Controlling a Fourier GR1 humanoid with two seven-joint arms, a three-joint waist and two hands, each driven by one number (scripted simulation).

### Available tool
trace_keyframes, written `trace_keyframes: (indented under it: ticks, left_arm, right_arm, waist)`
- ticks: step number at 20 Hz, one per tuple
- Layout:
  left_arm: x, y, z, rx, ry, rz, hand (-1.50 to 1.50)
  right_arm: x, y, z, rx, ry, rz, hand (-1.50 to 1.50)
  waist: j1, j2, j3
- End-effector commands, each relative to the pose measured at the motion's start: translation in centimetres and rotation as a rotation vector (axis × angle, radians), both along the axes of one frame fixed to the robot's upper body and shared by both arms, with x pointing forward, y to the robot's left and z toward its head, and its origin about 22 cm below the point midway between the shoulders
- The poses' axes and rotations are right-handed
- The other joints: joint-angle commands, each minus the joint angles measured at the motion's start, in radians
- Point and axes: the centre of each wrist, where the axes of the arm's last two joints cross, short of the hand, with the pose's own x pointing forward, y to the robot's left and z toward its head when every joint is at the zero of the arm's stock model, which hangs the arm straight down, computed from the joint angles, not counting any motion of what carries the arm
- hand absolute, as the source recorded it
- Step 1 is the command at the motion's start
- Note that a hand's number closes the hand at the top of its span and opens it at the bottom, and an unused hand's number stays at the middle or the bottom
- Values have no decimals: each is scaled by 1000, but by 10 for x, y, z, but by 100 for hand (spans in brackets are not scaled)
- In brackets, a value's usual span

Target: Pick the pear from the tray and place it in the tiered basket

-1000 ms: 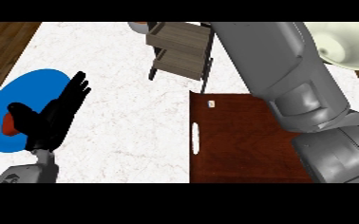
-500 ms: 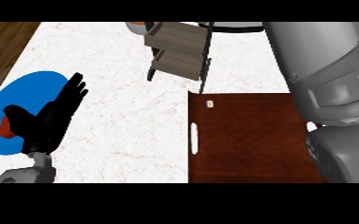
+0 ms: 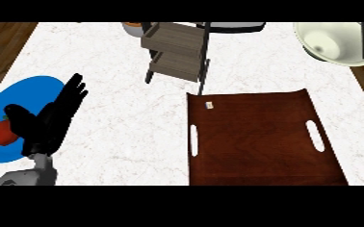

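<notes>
- Pear: none shows on the brown wooden tray [image 3: 263, 142], and I cannot tell where it is; judged light, firm and smooth, best cupped round its belly.
- Head view: left black hand [image 3: 50, 120], fingers straight, rests left of the tray; grey tiered basket [image 3: 177, 50] stands just behind it; right hand unseen.

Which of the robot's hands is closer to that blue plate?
Left. The left hand rests open, overlapping the blue plate at its right edge. The right hand is out of view, so its distance cannot be judged.
</notes>
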Motion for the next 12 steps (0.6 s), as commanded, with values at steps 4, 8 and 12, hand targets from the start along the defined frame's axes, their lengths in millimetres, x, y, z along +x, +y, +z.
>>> trace_keyframes:
  ticks: [4, 8, 12]
  left_arm:
    - [-3, 11, -1, 1, -2, -13, 0]
    - [3, 0, 0, -8, -8, 0, 0]
    - [-4, 15, -3, 21, -7, -8, 0]
  right_arm:
    - [-24, -93, 2, 5, -24, -77, -150]
    - [-49, -131, 17, -11, -23, -60, -150]
    - [-71, -172, 11, -29, -18, -62, -150]
  waist:
    - [0, 1, 0]
    - [-1, 0, 0]
    - [-2, -1, 0]
